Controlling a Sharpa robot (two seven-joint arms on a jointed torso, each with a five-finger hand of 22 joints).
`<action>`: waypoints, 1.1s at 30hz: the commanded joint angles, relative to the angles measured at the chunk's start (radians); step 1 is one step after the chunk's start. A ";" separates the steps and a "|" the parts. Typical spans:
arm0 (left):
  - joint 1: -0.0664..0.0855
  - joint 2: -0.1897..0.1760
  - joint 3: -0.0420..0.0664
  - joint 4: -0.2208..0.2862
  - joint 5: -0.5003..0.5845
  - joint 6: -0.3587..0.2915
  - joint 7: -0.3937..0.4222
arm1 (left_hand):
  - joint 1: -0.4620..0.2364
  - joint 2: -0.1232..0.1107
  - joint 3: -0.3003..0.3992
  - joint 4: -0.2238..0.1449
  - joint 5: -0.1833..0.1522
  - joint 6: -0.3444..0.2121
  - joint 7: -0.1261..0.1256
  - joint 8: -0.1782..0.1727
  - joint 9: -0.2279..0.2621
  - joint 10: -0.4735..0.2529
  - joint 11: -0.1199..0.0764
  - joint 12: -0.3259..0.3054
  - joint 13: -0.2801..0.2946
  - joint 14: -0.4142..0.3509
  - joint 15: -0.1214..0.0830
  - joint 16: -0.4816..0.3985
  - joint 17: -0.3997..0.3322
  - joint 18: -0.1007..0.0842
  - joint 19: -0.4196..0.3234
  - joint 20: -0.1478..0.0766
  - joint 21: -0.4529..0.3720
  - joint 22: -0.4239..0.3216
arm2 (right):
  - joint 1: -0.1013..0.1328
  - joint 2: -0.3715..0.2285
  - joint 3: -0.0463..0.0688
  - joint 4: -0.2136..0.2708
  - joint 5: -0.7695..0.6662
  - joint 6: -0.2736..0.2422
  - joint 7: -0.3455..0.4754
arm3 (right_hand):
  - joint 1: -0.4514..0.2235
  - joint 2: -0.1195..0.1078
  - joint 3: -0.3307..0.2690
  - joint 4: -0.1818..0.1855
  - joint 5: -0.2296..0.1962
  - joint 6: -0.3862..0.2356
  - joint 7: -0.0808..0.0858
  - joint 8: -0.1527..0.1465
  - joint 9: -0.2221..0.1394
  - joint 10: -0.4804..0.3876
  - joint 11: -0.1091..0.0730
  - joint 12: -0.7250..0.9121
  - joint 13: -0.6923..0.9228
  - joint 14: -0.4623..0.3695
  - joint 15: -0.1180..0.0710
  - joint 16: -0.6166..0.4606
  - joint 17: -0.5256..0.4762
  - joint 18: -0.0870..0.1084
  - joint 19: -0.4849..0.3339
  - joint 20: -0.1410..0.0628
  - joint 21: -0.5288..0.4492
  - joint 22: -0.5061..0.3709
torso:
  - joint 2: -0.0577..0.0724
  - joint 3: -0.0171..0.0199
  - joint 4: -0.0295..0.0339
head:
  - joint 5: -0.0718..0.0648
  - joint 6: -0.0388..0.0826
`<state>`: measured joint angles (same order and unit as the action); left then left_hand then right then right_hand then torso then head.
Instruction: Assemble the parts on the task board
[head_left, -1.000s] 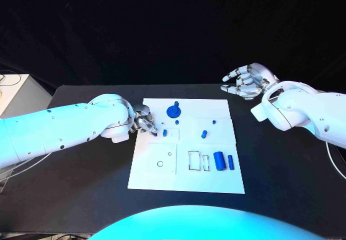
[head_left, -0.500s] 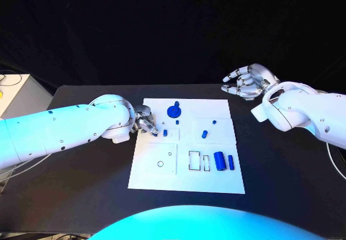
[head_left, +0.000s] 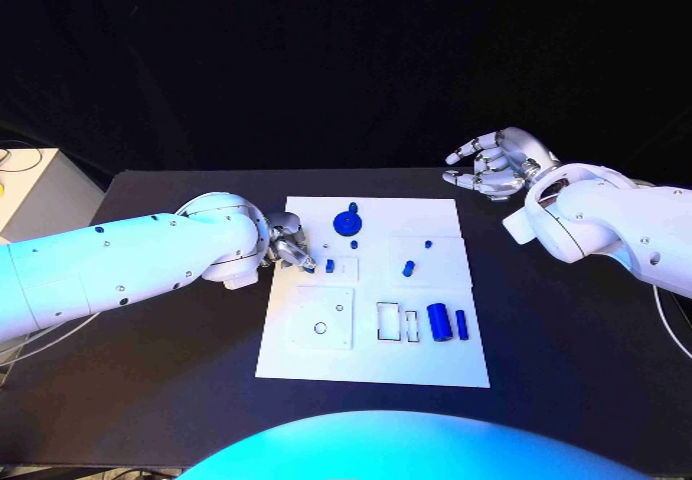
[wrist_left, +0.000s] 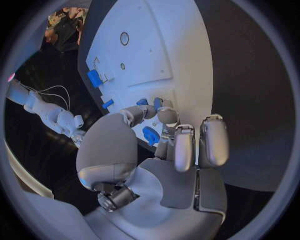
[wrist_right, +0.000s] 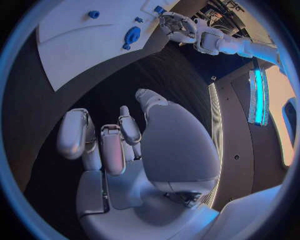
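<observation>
Head view is showing almost nothing shifting: left hand (head_left: 290, 247) keeping fingers on a small blue piece (head_left: 309, 267) at board (head_left: 433, 370) left, right hand (head_left: 490, 165) idling open upper right.

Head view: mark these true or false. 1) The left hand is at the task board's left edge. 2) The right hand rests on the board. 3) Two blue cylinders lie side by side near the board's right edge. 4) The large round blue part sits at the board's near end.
1) True: the left hand is at the task board's left edge.
2) False: the right hand is off the board, beyond its far right corner.
3) True: the two blue cylinders lie together there.
4) False: the round blue part sits at the far end.
</observation>
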<state>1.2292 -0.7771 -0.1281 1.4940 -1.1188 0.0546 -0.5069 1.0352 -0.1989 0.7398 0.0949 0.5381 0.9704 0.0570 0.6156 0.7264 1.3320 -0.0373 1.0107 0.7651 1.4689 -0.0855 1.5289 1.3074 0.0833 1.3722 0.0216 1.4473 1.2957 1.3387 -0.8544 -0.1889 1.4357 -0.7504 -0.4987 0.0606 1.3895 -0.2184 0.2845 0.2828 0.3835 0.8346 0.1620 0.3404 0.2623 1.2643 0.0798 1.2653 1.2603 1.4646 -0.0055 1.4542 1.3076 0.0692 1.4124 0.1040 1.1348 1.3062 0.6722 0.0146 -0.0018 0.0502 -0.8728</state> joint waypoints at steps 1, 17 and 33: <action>-0.011 -0.005 -0.006 0.014 0.012 -0.048 0.007 | -0.007 0.004 0.195 -0.201 0.003 0.021 -0.017 0.005 0.000 0.007 0.000 0.005 0.002 0.083 -0.006 0.005 0.191 -0.018 0.006 0.001 0.005 0.002 | -0.001 -0.001 0.000 0.001 -0.006 0.012 0.013 | -0.013 0.001 0.006 0.002 0.005 -0.006 0.001 0.006 -0.002 0.005 -0.003 0.002 -0.001 0.050 0.005 -0.004 0.073 0.020 0.001 -0.004 -0.005 -0.001 | 0.000 -0.0002 0.0001 | 0.002 0.000; -0.032 -0.081 -0.003 0.082 0.124 -0.271 0.075 | -0.006 0.001 0.200 -0.203 0.003 0.026 -0.019 0.007 -0.002 0.014 -0.002 0.013 0.014 0.084 -0.008 0.006 0.193 -0.019 0.011 -0.001 0.009 0.010 | -0.001 -0.006 0.000 0.002 -0.006 0.009 0.013 | -0.016 0.002 0.007 0.003 0.008 -0.006 0.001 0.007 -0.002 0.005 -0.003 0.002 -0.002 0.049 0.005 -0.005 0.072 0.020 0.001 -0.004 -0.007 -0.002 | -0.001 0.0002 0.0013 | -0.001 0.000; -0.037 -0.065 -0.004 0.066 0.059 -0.198 0.089 | -0.006 -0.003 0.201 -0.203 -0.007 0.026 -0.019 0.005 -0.005 0.013 -0.002 0.005 0.006 0.083 -0.009 0.004 0.189 -0.018 0.007 -0.001 0.008 0.006 | -0.001 -0.006 0.000 0.001 -0.006 0.011 0.012 | -0.023 0.005 0.009 0.005 0.014 -0.007 0.001 0.007 -0.002 0.006 -0.003 0.003 -0.002 0.050 0.005 -0.005 0.073 0.020 0.002 -0.004 -0.006 -0.002 | 0.000 0.0016 -0.0005 | 0.001 0.000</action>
<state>1.1928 -0.8453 -0.1323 1.5614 -1.0272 -0.1760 -0.4379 1.0257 -0.2083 0.7397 0.0948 0.5346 0.9748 0.0527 0.6191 0.7222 1.3371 -0.0389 1.0185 0.7718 1.4651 -0.0891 1.5288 1.3074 0.0833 1.3794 0.0217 1.4511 1.3021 1.3380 -0.8606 -0.1890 1.4355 -0.7504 -0.4989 0.0614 1.3751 -0.2119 0.2872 0.2855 0.3915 0.8346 0.1620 0.3443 0.2615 1.2643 0.0798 1.2653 1.2591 1.4646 -0.0055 1.4542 1.3074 0.0692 1.4124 0.1040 1.1307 1.3050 0.6723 0.0158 -0.0024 0.0514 -0.8728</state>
